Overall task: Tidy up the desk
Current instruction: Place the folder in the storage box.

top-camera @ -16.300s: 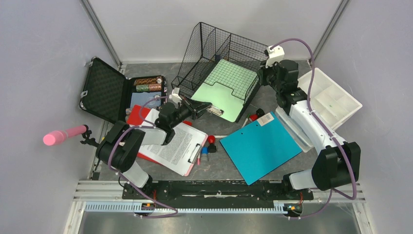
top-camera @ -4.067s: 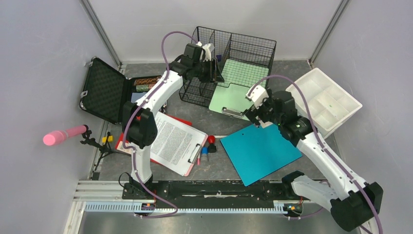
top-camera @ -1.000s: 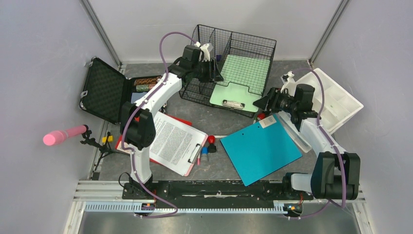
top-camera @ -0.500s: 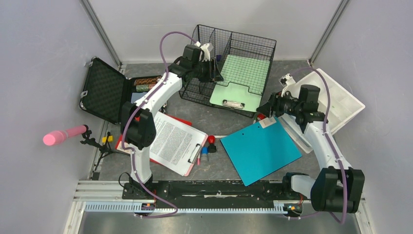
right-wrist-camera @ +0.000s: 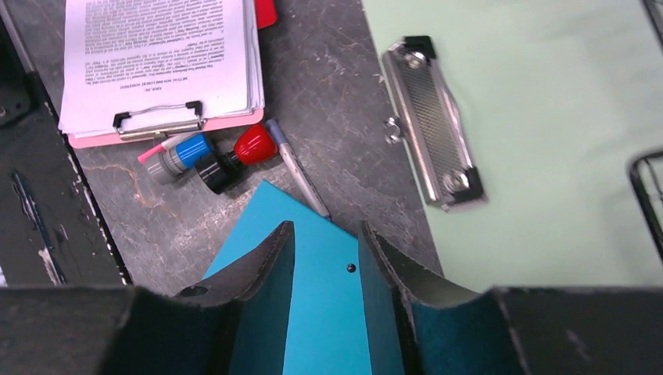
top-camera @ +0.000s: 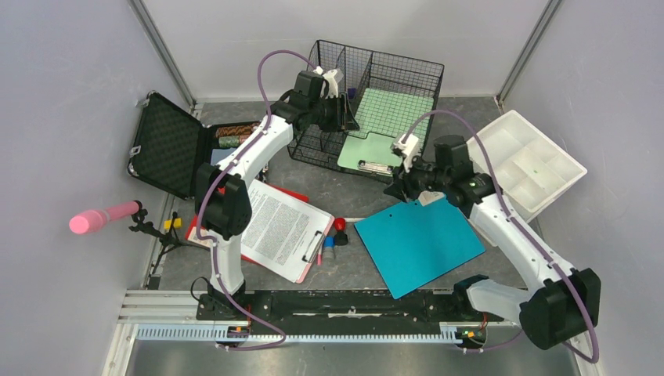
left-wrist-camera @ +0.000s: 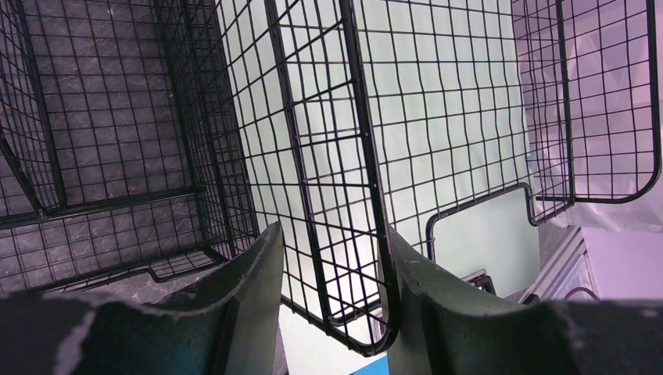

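Both jaws above the desk [top-camera: 338, 196]

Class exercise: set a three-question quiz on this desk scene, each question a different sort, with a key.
1. True or false: the green clipboard lies partly inside the wire basket.
2. The right gripper is at a corner of: A) the teal clipboard B) the white tray C) the black case.
3. Which gripper straddles a wire wall of the basket?
Key: 1 true; 2 A; 3 the left gripper.
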